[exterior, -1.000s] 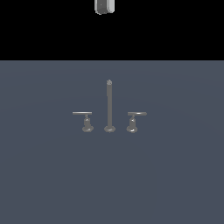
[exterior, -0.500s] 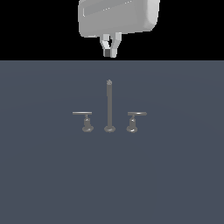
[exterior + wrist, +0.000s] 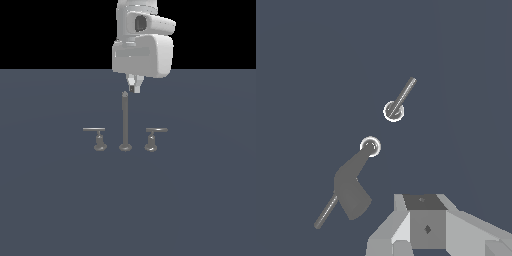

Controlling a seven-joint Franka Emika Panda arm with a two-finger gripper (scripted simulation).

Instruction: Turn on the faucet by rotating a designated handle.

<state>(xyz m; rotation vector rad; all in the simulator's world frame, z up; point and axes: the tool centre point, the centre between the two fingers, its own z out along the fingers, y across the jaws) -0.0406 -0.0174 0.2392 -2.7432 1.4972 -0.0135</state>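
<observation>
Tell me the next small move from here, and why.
Probably shift the tool toward the exterior view's right and lower it toward the handle. The tool hangs above the top of the faucet's upright post, well clear of both levers, touching nothing. The round-tipped lever sits right of the post, so that gap seems the one to close.

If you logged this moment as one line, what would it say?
gripper: above the post, touching nothing | handle: untouched | jaws: unclear

Flat, dark slate-blue floor (image 3: 50, 210) under a black backdrop (image 3: 50, 30).
</observation>
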